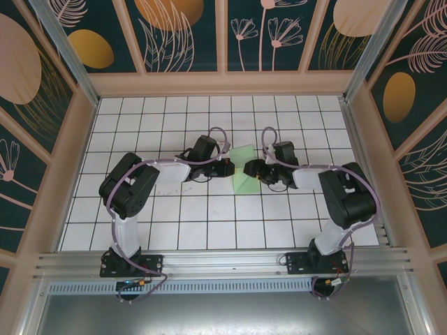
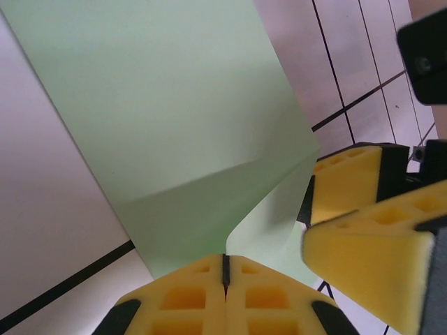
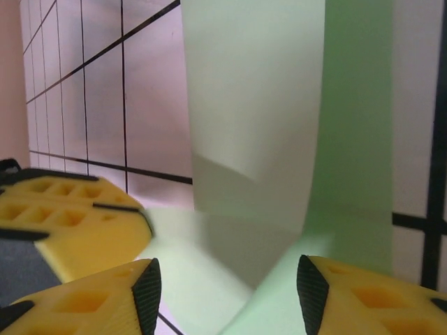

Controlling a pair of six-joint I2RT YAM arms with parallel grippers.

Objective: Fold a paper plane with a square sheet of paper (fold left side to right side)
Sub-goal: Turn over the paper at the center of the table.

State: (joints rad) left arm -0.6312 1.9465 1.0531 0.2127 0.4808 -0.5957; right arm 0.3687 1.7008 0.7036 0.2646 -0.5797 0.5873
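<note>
On the white tiled table [image 1: 195,218], the left gripper [image 1: 228,167] reaches in from the left, its yellow pads [image 2: 188,300] pressed together and pinching an edge of the square sheet of paper [image 1: 242,159]; the light green sheet stands lifted and creased near the middle of the table, between the two grippers; just right of it, the right gripper [image 1: 252,169] has its fingers [image 3: 370,293] spread, with paper hanging between them.

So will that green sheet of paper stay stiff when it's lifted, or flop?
Probably floppy: the green paper curls where the left gripper pinches it. Likely very light, since that one pinch holds a flap up. It seems to crease easily; a soft bend already crosses it.
</note>
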